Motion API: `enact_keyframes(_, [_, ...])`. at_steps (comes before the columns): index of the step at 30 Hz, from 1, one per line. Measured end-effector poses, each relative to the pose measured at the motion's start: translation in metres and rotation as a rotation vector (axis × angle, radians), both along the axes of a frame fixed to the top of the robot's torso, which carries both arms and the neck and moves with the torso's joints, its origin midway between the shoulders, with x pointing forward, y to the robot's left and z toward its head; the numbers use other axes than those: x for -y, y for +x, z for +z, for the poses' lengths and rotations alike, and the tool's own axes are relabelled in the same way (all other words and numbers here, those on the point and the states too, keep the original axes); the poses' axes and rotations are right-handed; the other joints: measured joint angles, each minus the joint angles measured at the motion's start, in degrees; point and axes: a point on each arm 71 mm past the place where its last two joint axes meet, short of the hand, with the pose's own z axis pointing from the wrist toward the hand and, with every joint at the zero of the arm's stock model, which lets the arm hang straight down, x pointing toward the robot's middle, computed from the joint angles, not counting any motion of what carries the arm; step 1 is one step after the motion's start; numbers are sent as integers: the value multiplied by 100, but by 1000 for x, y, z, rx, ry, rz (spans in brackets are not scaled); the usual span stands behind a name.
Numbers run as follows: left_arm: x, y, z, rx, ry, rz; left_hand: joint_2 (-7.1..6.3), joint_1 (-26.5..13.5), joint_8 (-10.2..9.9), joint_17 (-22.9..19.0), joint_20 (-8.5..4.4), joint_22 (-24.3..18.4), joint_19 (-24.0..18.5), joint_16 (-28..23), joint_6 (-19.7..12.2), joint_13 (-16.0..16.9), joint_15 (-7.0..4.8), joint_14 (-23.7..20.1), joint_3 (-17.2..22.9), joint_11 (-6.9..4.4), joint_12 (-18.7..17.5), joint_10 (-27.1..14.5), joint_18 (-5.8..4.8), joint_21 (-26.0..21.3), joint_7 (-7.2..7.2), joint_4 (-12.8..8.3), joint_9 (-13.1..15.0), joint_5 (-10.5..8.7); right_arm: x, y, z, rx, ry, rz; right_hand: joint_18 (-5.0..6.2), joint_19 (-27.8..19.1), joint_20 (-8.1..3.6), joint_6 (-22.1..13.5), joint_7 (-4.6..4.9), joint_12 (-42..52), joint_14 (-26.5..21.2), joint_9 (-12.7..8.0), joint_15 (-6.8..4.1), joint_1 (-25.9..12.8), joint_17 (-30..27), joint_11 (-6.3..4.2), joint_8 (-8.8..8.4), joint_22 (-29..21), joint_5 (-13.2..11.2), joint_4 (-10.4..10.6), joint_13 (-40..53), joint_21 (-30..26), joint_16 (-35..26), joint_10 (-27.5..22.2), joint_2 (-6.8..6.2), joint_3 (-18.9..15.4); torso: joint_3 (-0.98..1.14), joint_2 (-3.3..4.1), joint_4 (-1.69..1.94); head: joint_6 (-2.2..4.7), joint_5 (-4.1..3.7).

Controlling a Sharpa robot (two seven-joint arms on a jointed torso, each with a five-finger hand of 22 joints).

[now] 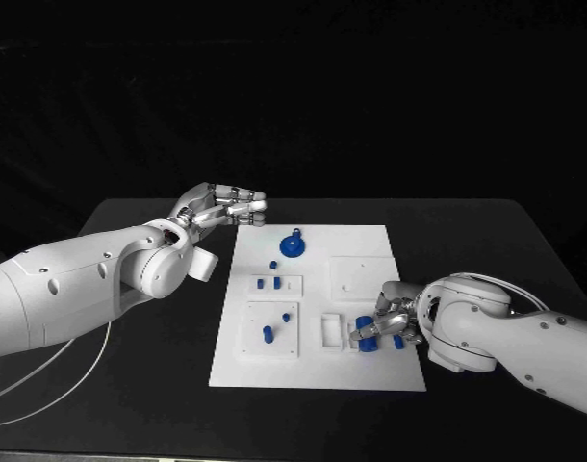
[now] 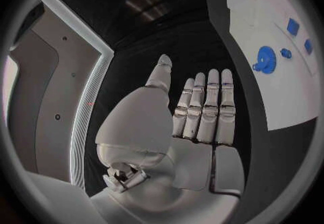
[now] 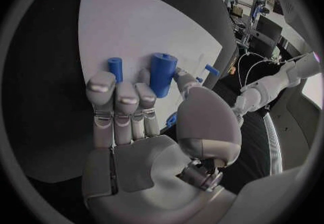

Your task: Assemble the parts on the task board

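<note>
The white task board [image 1: 324, 371] lies mid-table. A blue gear [image 1: 293, 247] sits near its far edge, also seen as the blue gear [image 2: 265, 60] in the left wrist view. Small blue pegs [image 1: 268, 284] stand in a small white block, and two more pegs [image 1: 270, 334] stand in a square plate on the near left. My left hand [image 1: 223, 206] hovers off the board's far left corner, its fingers [image 2: 206, 105] straight and empty. My right hand [image 1: 387, 324] is low over the board's near right part. It pinches a thick blue cylinder [image 3: 162, 73] between thumb and fingers, and a thinner blue peg [image 3: 115, 67] stands just past the fingers.
A square recessed plate [image 1: 359, 274] and a narrow white slot piece [image 1: 330, 330] sit on the board's right half. The black table [image 1: 501, 250] extends beyond the board on both sides. A white cable [image 1: 44, 387] trails under my left arm.
</note>
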Motion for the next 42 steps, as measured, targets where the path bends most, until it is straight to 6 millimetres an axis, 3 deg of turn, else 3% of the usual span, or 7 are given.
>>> enact_keyframes(10, [-1, 0, 0, -3, 2, 1, 0, 0, 0, 0, 0, -6, 0, 0, 0, 0, 0, 0, 0, 0, 0, 0, 0, 0, 0, 0, 0, 0, 7, -5, -1, -5, 71, -72, 0, 0, 0, 106, -19, 0, 6, 146, 6, -196, -19, -29, -95, 0, 294, -113, -32, 0, -24, -33, 334, -113, 5, 5, -4, 10, 8])
enact_keyframes(12, [-1, 0, 0, -4, 2, 1, 0, 0, 0, 0, 0, -10, 0, 0, 0, 0, 0, 0, 0, 0, 0, 0, 0, 0, 0, 0, 0, 0, 10, -6, 1, -24, 108, -104, 1, 0, 0, 112, -13, 0, 6, -882, 6, -140, -20, -37, -69, 0, 306, -113, -39, 0, -24, -62, 401, -113, 5, 5, -7, 12, 4])
enact_keyframes(13, [-1, 0, 0, -5, 2, 1, 0, 0, 0, 0, 0, -19, 0, 0, 0, 0, 0, 0, 0, 0, 0, 0, 0, 0, 0, 0, 0, 0, 10, -6, 2, -33, 128, -118, 1, 0, 0, 112, -13, 0, 6, -1898, 6, -119, -20, -30, -53, 0, 340, -131, -39, 0, -24, -70, 423, -131, 4, 4, -7, 13, 1])
enact_keyframes(14, [-1, 0, 0, -6, 2, 0, 0, 0, 0, 0, 0, -21, 0, 0, 0, 0, 0, 0, -10, 0, 0, 0, 0, 0, 0, -10, 0, 20, 10, -6, 5, -43, 155, -133, 2, 0, 0, 112, -13, 0, 6, -3366, 6, -26, -20, -30, -60, -1, 359, -316, -40, 0, -24, -74, 528, 8, 4, 4, -7, 15, -1])
enact_keyframes(16, [-1, 0, -1, -7, 3, -1, 0, 0, 0, 0, 0, -24, 0, 0, 0, 0, 0, 0, -16, 0, 0, 0, 0, 0, 0, -16, 0, 20, 8, -6, 10, -58, 195, -155, 3, 0, 0, 99, -6, 1, 6, -4125, 6, -27, -20, -47, -132, -1, 358, -1220, -40, 22, -23, -134, 529, 862, 4, 4, -7, 18, -4])
enact_keyframes(29, [0, 0, -1, -15, 5, -4, 0, 0, 0, 0, 0, -43, 0, 0, 0, 0, 0, 0, 0, 0, 0, 0, 0, 0, 0, -32, 0, 20, 1, -8, 32, -111, 339, -224, 4, 0, 0, 128, -1, -33, 8, -4532, 7, -59, -40, -18, -132, -1, 529, -1568, -89, 22, -57, -101, 561, 1104, -7, 2, 1, 23, -1])
enact_keyframes(42, [0, 0, -2, -22, 6, -8, 0, 0, 0, 0, 0, -57, 0, 0, 0, 0, 21, -21, 0, 20, 0, -20, 0, 0, 0, -32, 0, 19, -14, -4, 26, -119, 308, -175, 3, 0, 0, 205, -2, -152, 17, -4531, 16, -47, -30, -40, -132, 4, 121, -1239, -203, 22, -57, -79, 692, 506, -10, 0, -1, 8, 21])
